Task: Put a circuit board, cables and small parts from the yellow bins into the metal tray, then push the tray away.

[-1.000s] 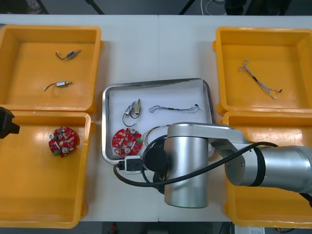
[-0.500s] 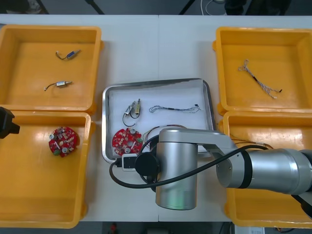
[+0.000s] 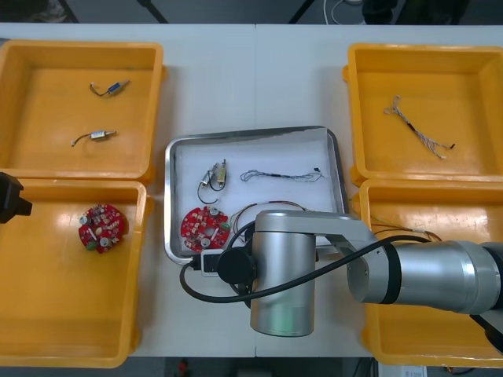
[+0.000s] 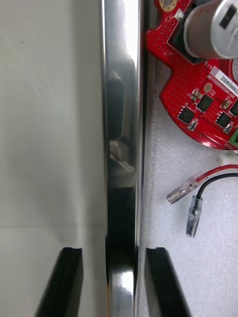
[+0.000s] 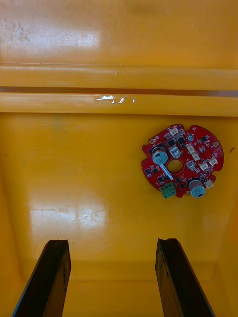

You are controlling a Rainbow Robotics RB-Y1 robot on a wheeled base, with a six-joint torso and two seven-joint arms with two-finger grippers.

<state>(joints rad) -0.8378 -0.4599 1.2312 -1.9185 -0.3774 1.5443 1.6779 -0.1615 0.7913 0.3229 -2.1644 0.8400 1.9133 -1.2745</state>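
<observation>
Metal tray [image 4: 121, 99] is being straddled at its rim by the right claw [image 4: 114, 250], whether clenched I cannot tell; left claw [image 5: 111, 242] is hovering released over a yellow bin [image 5: 74, 173].

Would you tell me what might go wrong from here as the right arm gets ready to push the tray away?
1. The right jaws straddle the metal tray's near rim, open; the inner finger stands close to the red and black cable ends, so it may snag them.
2. The hold seems left of the rim's middle, so a push may turn the tray toward the right yellow bins.
The left jaws hang open over the near left bin.
</observation>
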